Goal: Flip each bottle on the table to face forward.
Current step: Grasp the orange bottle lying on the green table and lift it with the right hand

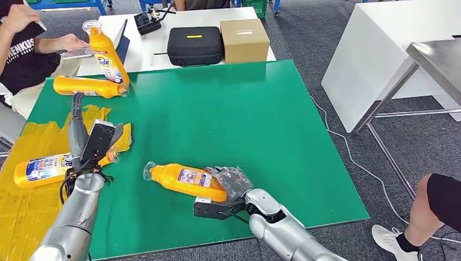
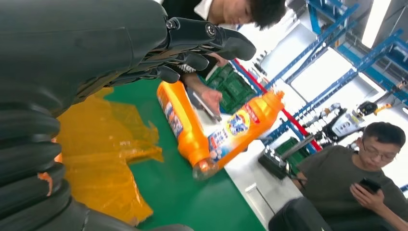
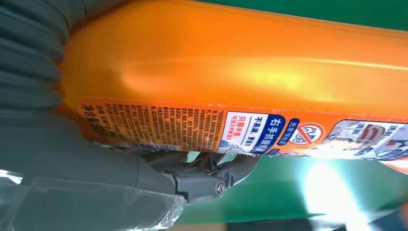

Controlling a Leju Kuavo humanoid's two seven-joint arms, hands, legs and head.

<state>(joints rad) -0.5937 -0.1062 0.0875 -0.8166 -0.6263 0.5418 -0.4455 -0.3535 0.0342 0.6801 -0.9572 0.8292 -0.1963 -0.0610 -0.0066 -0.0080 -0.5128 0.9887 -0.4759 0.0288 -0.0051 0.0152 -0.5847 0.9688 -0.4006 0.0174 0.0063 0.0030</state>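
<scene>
The right hand (image 1: 231, 182) grips the base end of the lying bottle (image 1: 185, 181), with its neck pointing away unsupported. Risk: the smooth body slips or rolls during rotation. The left hand (image 1: 81, 130) is empty, fingers extended.

Four orange bottles (image 1: 187, 181) — three lying, one propped up (image 1: 106, 53) — plus one black case (image 1: 195, 45), one cardboard box (image 1: 244, 39).
</scene>
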